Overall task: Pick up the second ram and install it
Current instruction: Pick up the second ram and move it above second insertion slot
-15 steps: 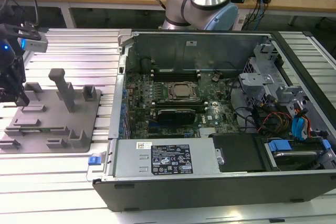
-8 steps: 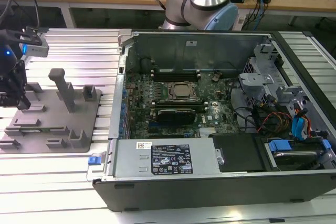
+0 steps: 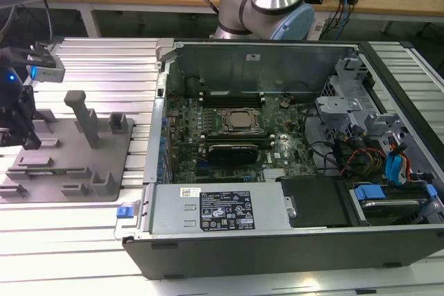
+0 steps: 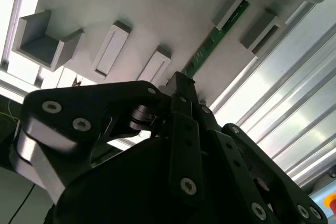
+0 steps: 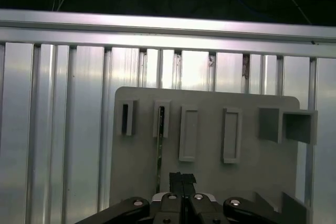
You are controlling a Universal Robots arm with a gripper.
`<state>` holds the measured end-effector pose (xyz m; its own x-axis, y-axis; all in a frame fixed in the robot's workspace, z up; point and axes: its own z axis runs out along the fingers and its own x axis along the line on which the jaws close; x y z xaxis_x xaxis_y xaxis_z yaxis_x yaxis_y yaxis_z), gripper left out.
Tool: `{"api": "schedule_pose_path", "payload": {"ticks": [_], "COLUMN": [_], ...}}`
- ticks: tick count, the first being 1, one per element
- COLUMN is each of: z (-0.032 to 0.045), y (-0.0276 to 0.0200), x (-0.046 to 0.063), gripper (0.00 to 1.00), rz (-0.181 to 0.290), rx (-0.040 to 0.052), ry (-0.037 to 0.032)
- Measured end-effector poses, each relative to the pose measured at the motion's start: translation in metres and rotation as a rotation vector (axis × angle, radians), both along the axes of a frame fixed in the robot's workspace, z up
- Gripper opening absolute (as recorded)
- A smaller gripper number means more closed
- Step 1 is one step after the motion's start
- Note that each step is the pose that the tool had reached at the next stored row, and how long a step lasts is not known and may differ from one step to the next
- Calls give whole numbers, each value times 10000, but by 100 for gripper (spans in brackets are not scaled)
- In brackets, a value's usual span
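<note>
we find the gripper (image 5: 182,176) low over the grey fixture plate (image 5: 236,182), fingers drawn together on nothing, just beside the second ram (image 4: 218,32), which stands on edge in its slotted block (image 5: 161,119), presumably so that its long edge is offered for gripping.

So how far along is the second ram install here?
Early. The second ram lies in its grey fixture, not lifted. The gripper is over that fixture beside the ram, shut, holding nothing. Pickup and seating in the computer case are left.
</note>
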<state>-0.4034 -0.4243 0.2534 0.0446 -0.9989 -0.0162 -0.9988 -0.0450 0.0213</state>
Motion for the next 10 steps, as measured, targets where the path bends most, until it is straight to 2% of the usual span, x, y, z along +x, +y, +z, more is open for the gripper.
{"api": "schedule_pose_path", "payload": {"ticks": [6,10], "z": [-100,-113], "y": [-22,-22], "x": [-11,-15], "gripper": [8,8], "rz": [-1,0], "rx": [1,1], "ry": [-1,-1]}}
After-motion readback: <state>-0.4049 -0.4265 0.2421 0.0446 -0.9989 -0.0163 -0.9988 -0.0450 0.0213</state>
